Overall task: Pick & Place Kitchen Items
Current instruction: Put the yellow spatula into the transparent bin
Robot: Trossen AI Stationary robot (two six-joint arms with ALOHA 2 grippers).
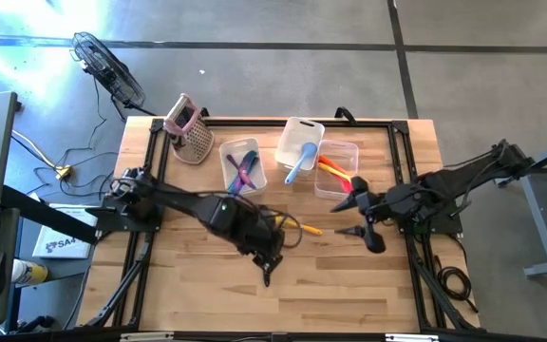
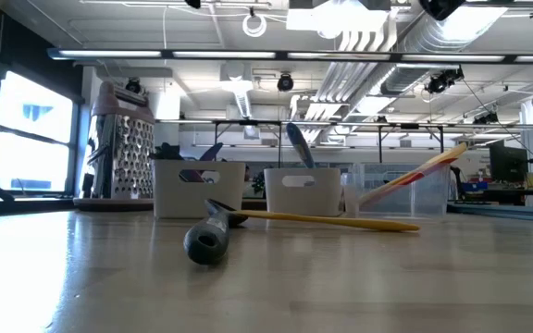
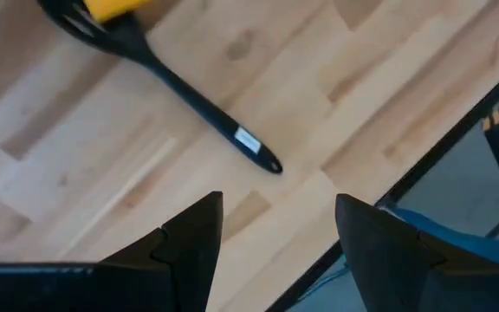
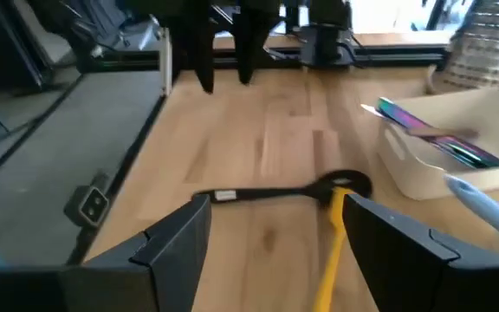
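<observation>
left tub point(image 1: 242, 167): purple utensils | middle: blue spoon point(image 1: 301, 162) | both jaws apart, empty

Grey concrete floor point(image 1: 283, 57), black fan point(image 1: 108, 66), ceiling strip lights point(image 2: 118, 54), windows point(image 2: 21, 129)

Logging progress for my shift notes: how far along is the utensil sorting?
Mostly done: purple, blue and orange-red utensils sit in the three plastic tubs. Nothing is in hand; the left gripper and right gripper are open above the wooden table. Left: the black slotted spatula and slim yellow utensil lying crossed.
</observation>
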